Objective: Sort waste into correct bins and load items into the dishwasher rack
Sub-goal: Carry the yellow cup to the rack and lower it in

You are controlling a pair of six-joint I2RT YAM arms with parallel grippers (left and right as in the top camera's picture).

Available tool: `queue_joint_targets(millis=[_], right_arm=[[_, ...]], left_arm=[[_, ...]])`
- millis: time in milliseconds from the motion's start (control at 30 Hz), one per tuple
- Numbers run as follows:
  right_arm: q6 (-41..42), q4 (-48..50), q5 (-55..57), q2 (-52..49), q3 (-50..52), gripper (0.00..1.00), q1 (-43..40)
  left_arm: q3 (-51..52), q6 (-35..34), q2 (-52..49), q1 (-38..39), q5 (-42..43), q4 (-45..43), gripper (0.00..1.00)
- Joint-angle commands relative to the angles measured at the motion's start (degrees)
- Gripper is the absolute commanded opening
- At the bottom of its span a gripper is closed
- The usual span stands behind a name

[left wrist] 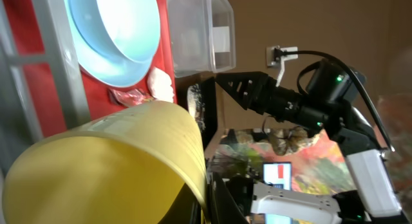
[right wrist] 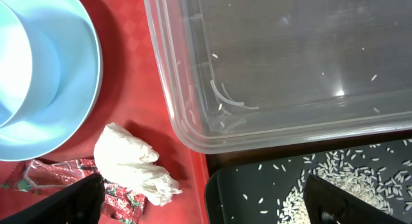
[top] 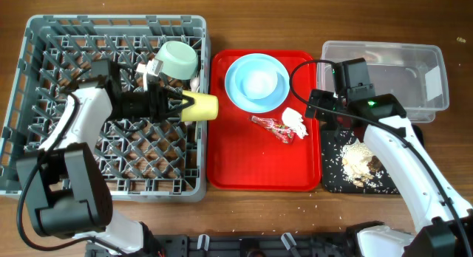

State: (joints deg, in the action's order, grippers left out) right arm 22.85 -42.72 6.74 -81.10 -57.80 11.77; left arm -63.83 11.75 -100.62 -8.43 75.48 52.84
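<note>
Left gripper (top: 185,108) clasping yellow cup (top: 204,107), wrist view shows right gripper (right wrist: 203,188) spread beside tissue (right wrist: 132,165)

Bright, even light with soft shadows.
At my left wrist the near yellow cup (left wrist: 109,166) is blurred; overhead is sharp.

We're over a brown wooden table (top: 259,213), grain running sideways, light even. Ahead of the left gripper (top: 185,108), a small white fitting (left wrist: 281,55) on the right gripper, then a blurred colourful backdrop (left wrist: 254,147) and a little lit screen (left wrist: 277,176)
</note>
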Motion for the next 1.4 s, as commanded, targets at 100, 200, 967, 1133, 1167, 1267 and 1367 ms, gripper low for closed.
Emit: queue_joint_targets(millis=[100, 200, 967, 1133, 1167, 1267, 1367], right_arm=[[-0.3, 0.1, 1.2, -0.3, -0.7, 1.00, -0.2], [-0.3, 0.1, 1.2, -0.3, -0.7, 1.00, -0.2], [-0.3, 0.1, 1.2, -0.3, -0.7, 1.00, -0.2], [-0.3, 0.1, 1.2, -0.3, -0.7, 1.00, -0.2], [-0.3, 0.1, 1.2, -0.3, -0.7, 1.00, -0.2], [-0.3, 0.1, 1.2, -0.3, -0.7, 1.00, -0.2], [-0.3, 0.1, 1.2, -0.3, -0.7, 1.00, -0.2]], left_arm=[[0.9, 1.3, -2.8, -0.2, -6.8, -1.3, 0.09], [0.9, -0.8, -2.8, -0.2, -15.9, -1.4, 0.16], [-2.7, -12.9, 22.5, -5.7, -33.2, 3.5, 1.00], [-2.7, -18.4, 32.5, -5.1, -40.6, 5.1, 1.00], [-2.7, -21.7, 33.4, -4.4, -39.3, 5.3, 1.00], [-2.6, -23.8, 32.9, -0.8, -35.5, 8.3, 1.00], [-2.1, -23.8, 31.2, 4.4, -37.9, 9.9, 1.00]])
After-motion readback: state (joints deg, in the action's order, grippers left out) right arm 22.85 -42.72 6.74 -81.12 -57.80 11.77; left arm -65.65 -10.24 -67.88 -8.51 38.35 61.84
